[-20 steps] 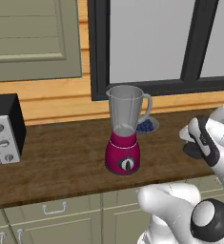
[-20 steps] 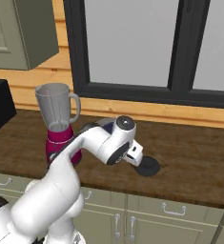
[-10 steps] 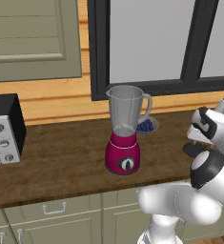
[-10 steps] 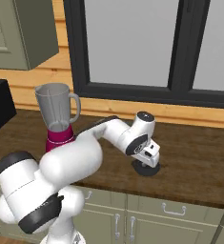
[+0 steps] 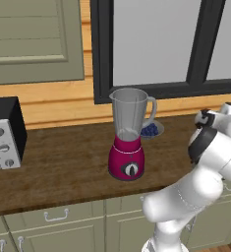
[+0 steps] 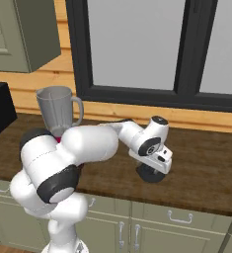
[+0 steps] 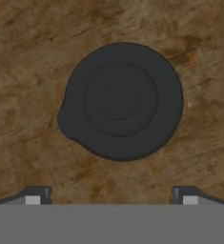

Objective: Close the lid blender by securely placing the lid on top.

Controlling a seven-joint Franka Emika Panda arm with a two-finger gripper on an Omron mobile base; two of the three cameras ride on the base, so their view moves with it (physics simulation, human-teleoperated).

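A: Movement since the earlier frame: arm swung rightward and lowered; gripper [image 6: 152, 174] now poised directly above the lid [image 7: 120, 101], where before it sat short of it.

B: Jaw state?

A: Spread wide, nothing between them. Both tips show at the lower edge of the hand view, clear of the lid.

B: Lid location?

A: Flat on the wooden counter [image 7: 23, 57], well right of the blender [image 5: 129, 135].

B: Blender condition?

A: Upright, jar open at the top, no cap fitted. Bowl of blueberries [image 5: 151, 130] just behind it.

B: Progress?

A: Early, by my reading. Approach done; grasp, lift, carry and seating all outstanding.
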